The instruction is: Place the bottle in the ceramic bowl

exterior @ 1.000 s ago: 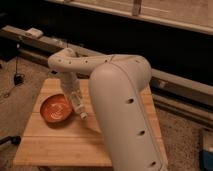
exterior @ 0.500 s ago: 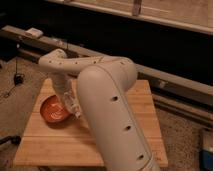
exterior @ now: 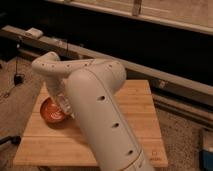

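Observation:
The ceramic bowl is orange-red and sits on the left part of the wooden table. Its right side is covered by my arm. My gripper hangs at the end of the white arm, right above the bowl's right half. The big white forearm runs from the bottom middle of the view up to it. The bottle shows as a separate thing. A pale shape at the gripper is the bottle.
A long metal rail runs behind the table, with a small white object on its left end. A cable with a dark plug hangs at the left. A blue thing sits on the floor at the lower right.
The arm has swung left, and it now covers a little less of the table. The gripper has moved from beside the bowl to over its right half.

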`<action>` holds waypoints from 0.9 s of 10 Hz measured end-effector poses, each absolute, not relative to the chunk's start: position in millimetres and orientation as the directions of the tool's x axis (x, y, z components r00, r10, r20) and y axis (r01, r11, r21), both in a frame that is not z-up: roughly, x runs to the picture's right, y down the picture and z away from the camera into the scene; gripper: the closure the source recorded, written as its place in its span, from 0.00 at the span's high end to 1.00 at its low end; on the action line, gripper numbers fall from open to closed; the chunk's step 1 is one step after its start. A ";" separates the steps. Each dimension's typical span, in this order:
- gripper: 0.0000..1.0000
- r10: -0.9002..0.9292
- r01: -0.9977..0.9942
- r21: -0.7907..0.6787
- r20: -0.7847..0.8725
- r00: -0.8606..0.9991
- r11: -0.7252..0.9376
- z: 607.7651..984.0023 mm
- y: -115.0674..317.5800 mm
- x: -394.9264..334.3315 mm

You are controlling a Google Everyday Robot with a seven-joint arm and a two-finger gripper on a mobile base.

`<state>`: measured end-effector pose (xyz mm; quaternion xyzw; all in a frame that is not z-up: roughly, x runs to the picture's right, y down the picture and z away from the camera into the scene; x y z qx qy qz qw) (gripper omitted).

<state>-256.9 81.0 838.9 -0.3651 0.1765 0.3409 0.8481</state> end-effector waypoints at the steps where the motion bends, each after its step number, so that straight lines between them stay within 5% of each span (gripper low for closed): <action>1: 0.80 0.441 -0.696 -0.507 -0.541 0.716 0.508 840.8 81.7 -261.6; 9: 0.80 0.437 -0.680 -0.520 -0.523 0.732 0.517 843.0 81.2 -267.8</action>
